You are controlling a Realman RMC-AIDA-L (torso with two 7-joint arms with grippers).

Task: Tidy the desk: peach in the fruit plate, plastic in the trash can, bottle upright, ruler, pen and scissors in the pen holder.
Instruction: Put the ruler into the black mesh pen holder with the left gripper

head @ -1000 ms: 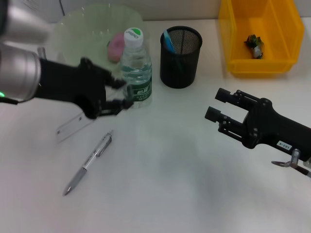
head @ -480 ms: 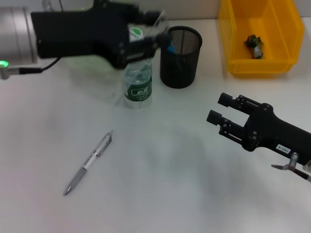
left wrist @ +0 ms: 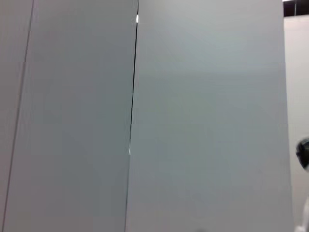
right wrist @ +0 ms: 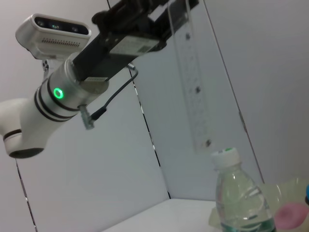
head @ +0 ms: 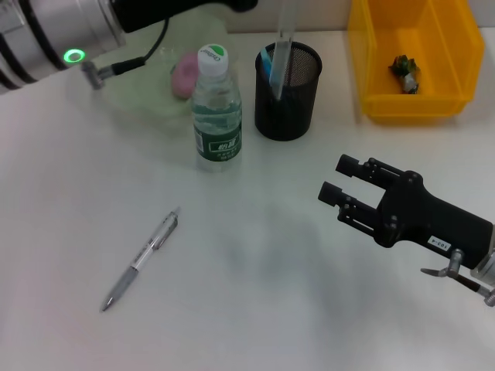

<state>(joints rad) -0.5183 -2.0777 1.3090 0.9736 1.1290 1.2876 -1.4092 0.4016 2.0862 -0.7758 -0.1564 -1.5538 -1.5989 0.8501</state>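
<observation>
Right wrist view shows it best: the left gripper, at the upper middle of the frame, has its jaws pinching the top end of the clear ruler, which hangs straight down from them. One second ago this ruler was already pinched in the left gripper, low beside the bottle; now it is lifted and carried over the pen holder. In the head view its lower end is still in the air above the mesh cup at the upper middle, beside the blue thing there. Its long axis is close to vertical, the free end pointing down. I judge that lining up, lowering into the cup and the release are still missing for this item. The pen lies on the desk at lower left, pointing diagonally. The right gripper hovers at the lower right, jaws spread and holding nothing.
</observation>
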